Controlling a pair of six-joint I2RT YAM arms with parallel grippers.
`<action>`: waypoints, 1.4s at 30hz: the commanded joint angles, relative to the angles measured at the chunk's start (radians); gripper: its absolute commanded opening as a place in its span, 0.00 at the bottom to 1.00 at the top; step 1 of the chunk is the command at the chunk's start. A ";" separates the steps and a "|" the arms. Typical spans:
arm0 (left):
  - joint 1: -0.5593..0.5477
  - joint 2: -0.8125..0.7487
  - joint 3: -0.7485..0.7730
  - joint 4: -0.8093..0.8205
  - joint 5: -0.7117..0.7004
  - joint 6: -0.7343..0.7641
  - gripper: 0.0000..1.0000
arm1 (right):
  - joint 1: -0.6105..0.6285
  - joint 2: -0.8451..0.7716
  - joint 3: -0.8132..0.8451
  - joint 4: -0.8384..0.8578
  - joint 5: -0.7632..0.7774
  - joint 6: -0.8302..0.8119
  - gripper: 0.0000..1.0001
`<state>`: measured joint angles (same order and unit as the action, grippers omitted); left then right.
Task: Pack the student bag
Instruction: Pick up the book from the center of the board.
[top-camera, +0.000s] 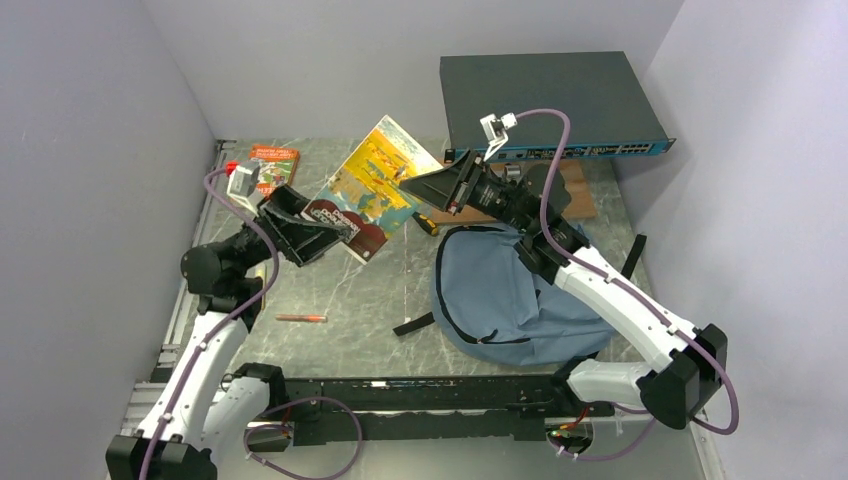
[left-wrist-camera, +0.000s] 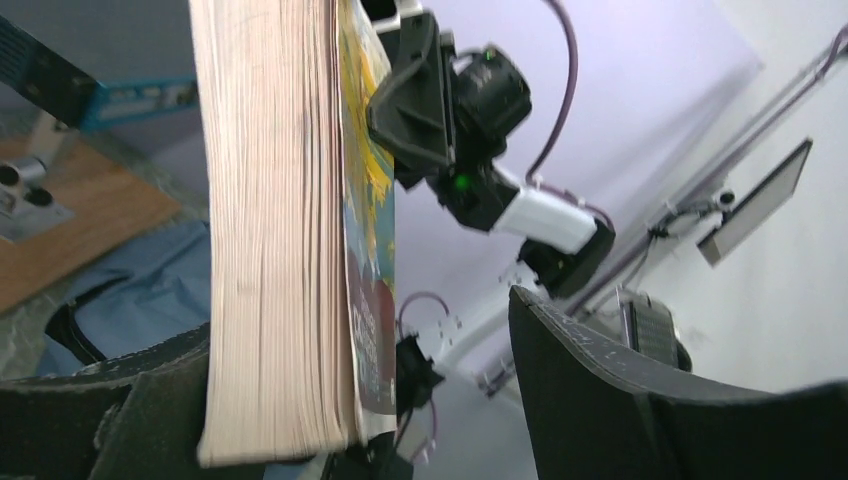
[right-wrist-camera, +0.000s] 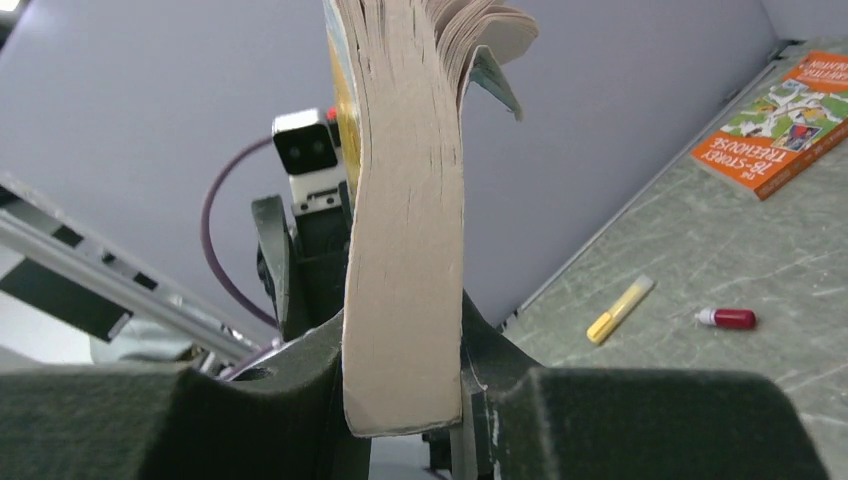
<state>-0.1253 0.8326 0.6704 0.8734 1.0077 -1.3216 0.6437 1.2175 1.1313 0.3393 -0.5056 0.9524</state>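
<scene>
A grey marbled table (top-camera: 380, 300) sits between lilac walls, and closest to the arm bases the student bag (top-camera: 510, 290) lies slumped flat on its right half; whether anything is inside I cannot tell. Just left of the bag and a little beyond it a picture book (top-camera: 375, 185) hangs in the air. The right gripper (top-camera: 425, 187) pinches its right edge and the left gripper (top-camera: 333, 227) stands spread about its lower end, so I'd judge a handover: close the left gripper on the book before the right one lets go. Farther left of the bag, an orange book (top-camera: 273, 166) lies near the back wall.
</scene>
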 joint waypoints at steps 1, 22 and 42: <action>-0.005 -0.086 -0.056 0.131 -0.244 -0.009 0.79 | 0.014 -0.036 -0.022 0.242 0.252 0.070 0.00; -0.064 0.003 -0.035 0.157 -0.410 -0.010 0.52 | 0.194 0.001 -0.082 0.406 0.596 0.063 0.00; 0.105 -0.069 0.123 -0.464 -0.101 0.369 0.00 | 0.201 -0.209 -0.104 -0.460 0.697 -0.457 0.68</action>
<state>-0.0338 0.8227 0.6331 0.7937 0.8127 -1.2377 0.8452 1.0351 0.9886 0.1745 0.1482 0.7128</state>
